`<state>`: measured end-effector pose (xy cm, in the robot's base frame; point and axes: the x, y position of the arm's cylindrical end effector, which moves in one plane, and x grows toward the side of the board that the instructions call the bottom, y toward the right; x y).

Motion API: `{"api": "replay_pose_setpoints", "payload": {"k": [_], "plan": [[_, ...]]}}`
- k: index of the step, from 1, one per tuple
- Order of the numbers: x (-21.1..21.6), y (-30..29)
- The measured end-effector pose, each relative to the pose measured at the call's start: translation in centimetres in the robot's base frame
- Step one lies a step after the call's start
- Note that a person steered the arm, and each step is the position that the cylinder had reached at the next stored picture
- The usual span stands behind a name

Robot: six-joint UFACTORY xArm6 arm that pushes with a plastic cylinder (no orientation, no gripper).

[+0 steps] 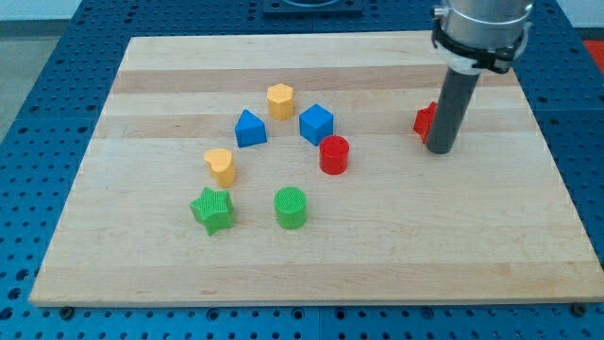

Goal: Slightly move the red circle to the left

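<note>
Pale wooden board [377, 255] on a blue perforated bench; one arm over the view's upper right.

Landmark: red circle [334, 154], standing upright near board centre. All places are taken from it.

- Blue cube [316, 124]: just up-left, close to touching; a hair of gap seems to show, cannot be sure.
- Yellow hexagon [280, 100]: further up-left.
- Blue triangle [249, 128]: left, slightly up.
- Yellow heart [221, 166]: well left.
- Green circle [291, 208]: down-left, near.
- Green star [212, 210]: down and well left.
- Second red block [424, 120]: right and up, half hidden behind the rod; shape unclear.
- Tip [439, 149]: well to the right, about level, touching or just beside that second red block.

No jaws on this rig: the arm ends in a plain rod, nothing spread or pinched.

Judgement: the tip sits right of the circle, the proper side for a leftward shove, with bare board between. A gentle push should suit; the lane straight left looks open, though drifting upward risks nudging the cube.
</note>
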<state>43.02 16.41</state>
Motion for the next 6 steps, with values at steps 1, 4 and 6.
{"api": "replay_pose_setpoints", "payload": {"k": [1,4,6], "plan": [[-0.2,1.6],[2.0,-9.3],[0.5,-12.0]]}}
